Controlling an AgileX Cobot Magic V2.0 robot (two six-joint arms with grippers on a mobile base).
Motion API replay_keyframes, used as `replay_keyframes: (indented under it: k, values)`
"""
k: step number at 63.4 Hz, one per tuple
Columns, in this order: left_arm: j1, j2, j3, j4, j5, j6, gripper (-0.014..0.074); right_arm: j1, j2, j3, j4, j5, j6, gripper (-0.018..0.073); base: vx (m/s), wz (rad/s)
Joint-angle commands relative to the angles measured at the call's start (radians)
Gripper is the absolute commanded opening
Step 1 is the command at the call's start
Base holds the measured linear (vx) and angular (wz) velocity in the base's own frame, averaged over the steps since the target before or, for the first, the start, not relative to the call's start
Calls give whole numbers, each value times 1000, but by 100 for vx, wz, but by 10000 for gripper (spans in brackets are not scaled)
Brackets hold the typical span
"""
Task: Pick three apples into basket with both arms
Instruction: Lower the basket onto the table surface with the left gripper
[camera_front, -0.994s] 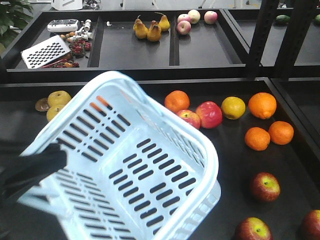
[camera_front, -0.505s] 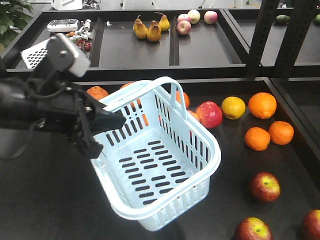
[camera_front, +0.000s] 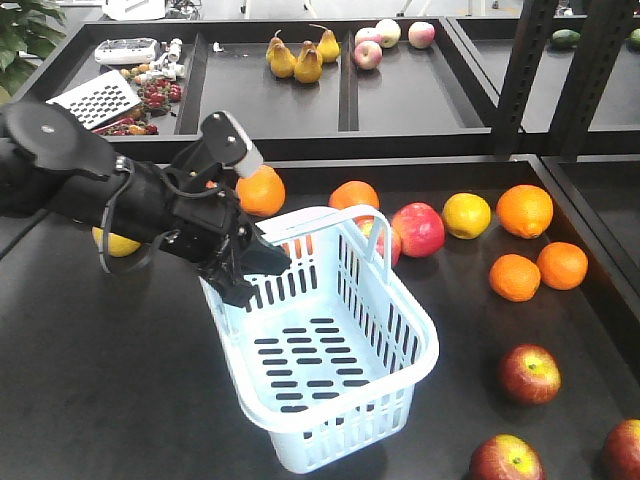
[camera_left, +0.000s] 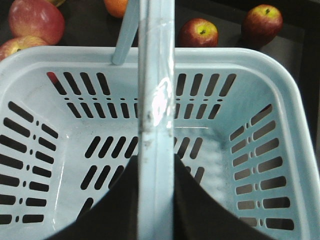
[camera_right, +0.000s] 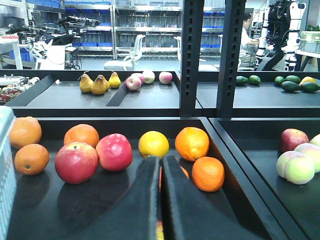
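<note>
Clamping the handle (camera_left: 156, 100) between closed fingers, the left gripper (camera_front: 250, 275) held the empty basket (camera_front: 425, 335) over the middle of the table (camera_front: 120, 400), its long axis running from far left to near right. Three of the apples (camera_front: 530, 373) lay on the table to the basket's right, near the front edge and well apart from the left gripper. The right gripper (camera_right: 161, 195), fingers almost together with nothing between them, was outside the front view. Being on the apples' side, it was judged the nearer arm for the first pick.

Black arm (camera_front: 80, 180), loose cables (camera_front: 106, 240), seemingly white-capped wrist (camera_front: 232, 140)
</note>
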Motion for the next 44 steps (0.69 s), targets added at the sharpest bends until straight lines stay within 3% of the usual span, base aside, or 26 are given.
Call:
replay_keyframes:
  k: [1,29,44]
  values:
    - [-3,-19,-49,-67,-10,26,0,-7,-13,14,-13,-78,-9,-4,0,0]
    - [-3,57,-49,-67,-28,51,8,-7,-13,14,-13,-78,-9,-4,0,0]
    - [-3,58,-49,-70,-39,72,58,-7,-13,14,-13,-78,-9,-4,0,0]
